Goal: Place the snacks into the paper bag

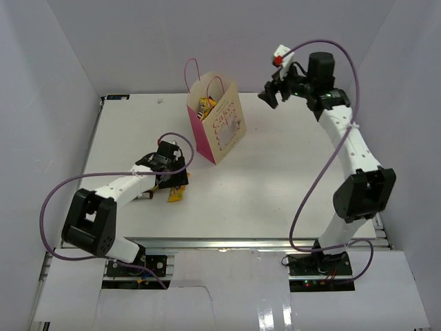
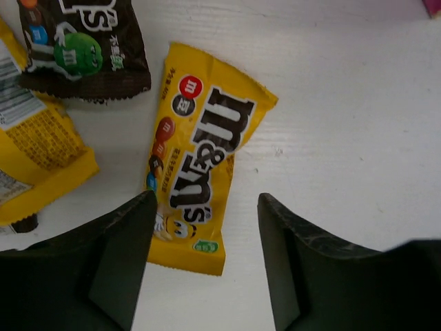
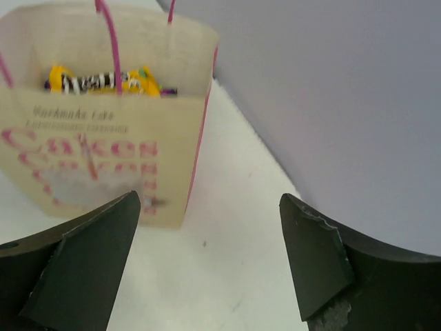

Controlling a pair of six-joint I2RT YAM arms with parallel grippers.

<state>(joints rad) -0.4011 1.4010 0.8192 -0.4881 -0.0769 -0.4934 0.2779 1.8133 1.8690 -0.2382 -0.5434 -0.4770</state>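
Left gripper (image 2: pixel 207 200), jaws spread, is hovering over the yellow packet (image 2: pixel 207 131) at frame centre; next it needs lowering and pinching.

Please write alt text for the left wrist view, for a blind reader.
A yellow candy packet lies on the table, its near end between the fingers of the open left gripper. A brown packet and another yellow packet lie beside it.
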